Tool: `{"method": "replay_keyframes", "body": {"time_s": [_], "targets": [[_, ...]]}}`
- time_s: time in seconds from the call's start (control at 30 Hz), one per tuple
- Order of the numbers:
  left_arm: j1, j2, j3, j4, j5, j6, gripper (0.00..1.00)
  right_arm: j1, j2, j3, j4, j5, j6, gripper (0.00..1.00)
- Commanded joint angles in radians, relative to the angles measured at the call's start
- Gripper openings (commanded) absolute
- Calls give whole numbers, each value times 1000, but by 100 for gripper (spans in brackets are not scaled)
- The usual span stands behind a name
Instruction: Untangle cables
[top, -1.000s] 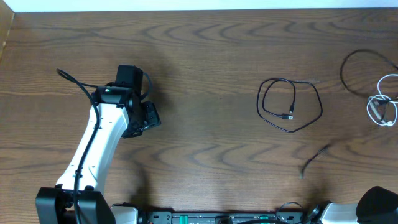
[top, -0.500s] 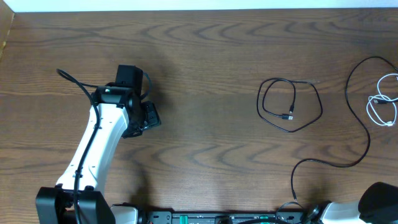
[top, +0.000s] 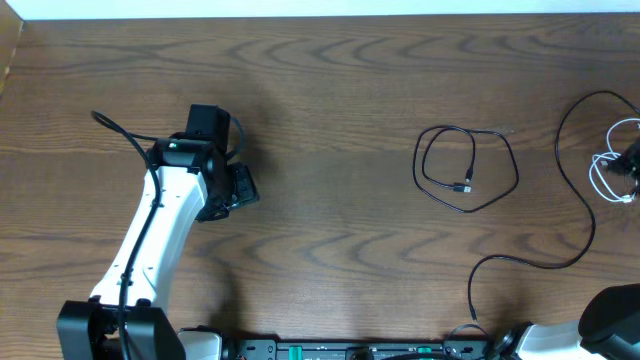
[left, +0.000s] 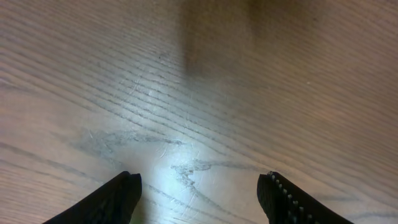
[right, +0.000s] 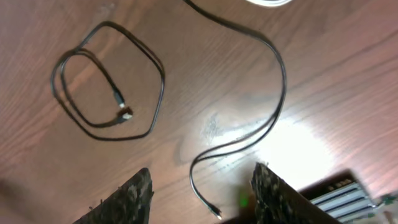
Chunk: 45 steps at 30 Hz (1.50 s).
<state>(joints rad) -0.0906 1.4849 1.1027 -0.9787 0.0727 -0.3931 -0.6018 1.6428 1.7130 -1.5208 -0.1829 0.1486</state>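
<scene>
Found coiled black cable (top: 467, 170) lying separate, long black cable (right: 283, 84) strung out right of it; judged white cable (top: 610, 170) beyond still bunched. Saw left tool (left: 199, 186), right tool (right: 202, 180) spread, empty.

Under me lies a brown wood-grain table (top: 330, 80), glare (left: 165, 146) on it, a white strip (top: 320, 8) past its far edge.

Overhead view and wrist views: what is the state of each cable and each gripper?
Coiled black cable, looped on itself, lying free.
Long black cable, spread out in a winding line.
White cable, bunched up.
Left gripper, open, empty.
Right gripper, open, empty.
</scene>
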Motion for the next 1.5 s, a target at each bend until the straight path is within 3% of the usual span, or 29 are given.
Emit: {"method": "replay_keyframes", "body": {"time_s": [0.0, 0.47, 0.7, 1.07, 1.2, 1.37, 1.47], "targets": [[2, 8, -6, -4, -6, -8, 65, 7, -31, -116, 39, -37, 66, 49], [2, 8, -6, 8, -6, -8, 65, 7, -323, -739, 392, 92, 275, 52], [2, 8, -6, 7, -6, -8, 65, 7, -347, -1015, 631, 98, 312, 52], [2, 8, -6, 7, -6, -8, 65, 8, -347, -1228, 869, 87, 364, 52], [2, 8, -6, 7, -6, -8, 65, 8, -347, -1232, 886, 86, 364, 46], [2, 8, -7, 6, -6, -8, 65, 8, -347, -1232, 894, 86, 364, 16], [2, 8, -7, 6, -6, -8, 65, 8, -347, -1232, 894, 86, 364, 15]]}}
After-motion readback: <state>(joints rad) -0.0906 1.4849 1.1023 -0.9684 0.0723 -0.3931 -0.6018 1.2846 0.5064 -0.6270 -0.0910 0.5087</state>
